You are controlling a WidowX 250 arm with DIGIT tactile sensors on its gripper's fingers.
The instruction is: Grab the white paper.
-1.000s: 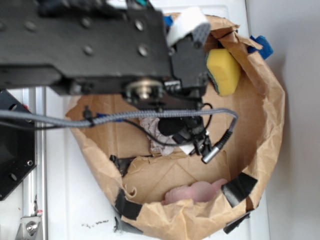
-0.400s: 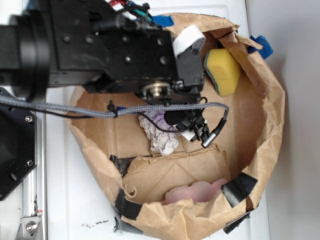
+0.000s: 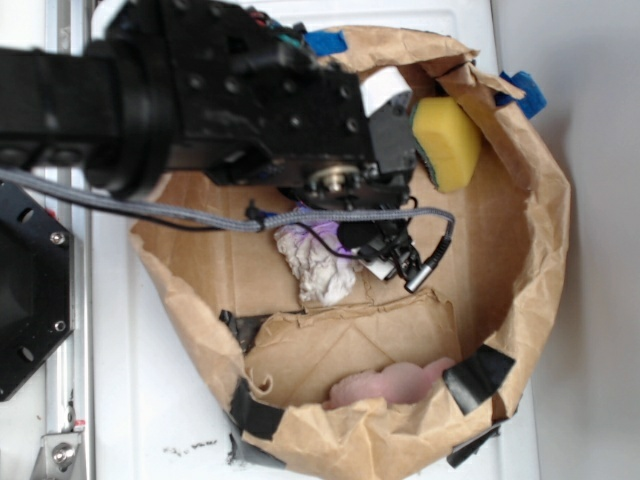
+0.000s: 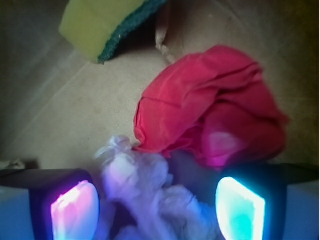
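The white paper [image 3: 312, 264] is a crumpled off-white wad on the floor of a brown paper tub. In the wrist view the white paper [image 4: 150, 195] lies between my two glowing pads, whose jaws stand wide apart. My gripper [image 4: 157, 210] is open and low around it; I cannot tell if a pad touches it. A red crumpled paper ball [image 4: 210, 115] sits just beyond the wad, touching it. In the exterior view my gripper [image 3: 365, 245] is mostly hidden under the black arm.
A yellow sponge [image 3: 447, 142] with a green underside leans on the tub's far wall [image 3: 540, 200]; it also shows in the wrist view [image 4: 107, 25]. A smooth pale pink object [image 3: 395, 383] lies by the near wall. Black tape patches [image 3: 478, 375] hold the rim.
The arm has swung to the right and gone lower, uncovering more of the white wad. The wad itself stays in place on the tub floor.
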